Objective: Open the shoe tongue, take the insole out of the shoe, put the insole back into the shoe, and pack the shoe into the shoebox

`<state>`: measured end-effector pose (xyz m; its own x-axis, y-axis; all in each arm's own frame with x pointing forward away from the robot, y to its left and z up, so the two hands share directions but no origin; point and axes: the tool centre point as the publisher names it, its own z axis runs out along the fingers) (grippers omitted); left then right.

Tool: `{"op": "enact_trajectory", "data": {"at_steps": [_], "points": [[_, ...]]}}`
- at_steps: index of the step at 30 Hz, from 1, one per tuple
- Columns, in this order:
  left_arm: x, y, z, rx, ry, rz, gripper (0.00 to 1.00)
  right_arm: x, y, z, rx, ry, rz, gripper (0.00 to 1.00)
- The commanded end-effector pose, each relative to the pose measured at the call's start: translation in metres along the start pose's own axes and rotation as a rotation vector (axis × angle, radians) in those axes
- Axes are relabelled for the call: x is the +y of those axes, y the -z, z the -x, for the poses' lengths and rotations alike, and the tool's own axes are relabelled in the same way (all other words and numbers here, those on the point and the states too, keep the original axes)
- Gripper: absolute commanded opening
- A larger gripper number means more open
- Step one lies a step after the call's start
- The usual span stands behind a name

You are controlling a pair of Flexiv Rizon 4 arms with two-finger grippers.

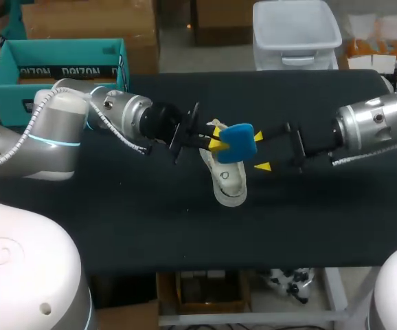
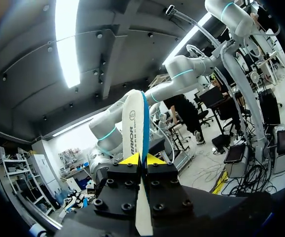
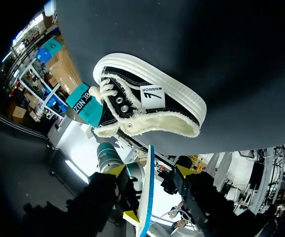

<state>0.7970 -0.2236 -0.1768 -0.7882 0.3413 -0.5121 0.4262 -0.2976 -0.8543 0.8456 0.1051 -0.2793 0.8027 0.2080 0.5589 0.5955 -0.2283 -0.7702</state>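
A teal shoebox (image 1: pixel 54 69) stands open at the far left, its contents unclear. At mid-table the left gripper (image 1: pixel 218 138) is clamped on the blue insole (image 1: pixel 236 142), held above the shoe (image 1: pixel 227 182). The right gripper (image 1: pixel 259 151) hangs beside them, fingers apart.

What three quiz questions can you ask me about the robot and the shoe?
1. True or false: the insole is inside the shoe.
2. Which claw is shut on the insole? A) left claw B) right claw C) neither
3. Fill in: the shoe lies on the ___, not in the teal shoebox.

Key: 1 false, it is held up above the shoe. 2 A; the right claw stands open. 3 table.
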Motion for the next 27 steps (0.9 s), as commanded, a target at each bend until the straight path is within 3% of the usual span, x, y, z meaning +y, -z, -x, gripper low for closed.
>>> {"op": "enact_trajectory", "data": {"at_steps": [1,10,27], "points": [[-0.006,-0.003,-0.007,-0.024,-0.015,0.034,0.0,0.007,-0.002,0.002,0.012,0.01,-0.017,0.27],[0.0,-0.009,-0.012,-0.028,-0.036,0.07,0.0,0.01,-0.007,0.003,0.025,0.02,-0.042,0.18],[0.015,-0.001,-0.011,-0.051,-0.01,0.086,0.0,0.009,-0.009,-0.002,0.025,0.026,-0.069,0.15]]}}
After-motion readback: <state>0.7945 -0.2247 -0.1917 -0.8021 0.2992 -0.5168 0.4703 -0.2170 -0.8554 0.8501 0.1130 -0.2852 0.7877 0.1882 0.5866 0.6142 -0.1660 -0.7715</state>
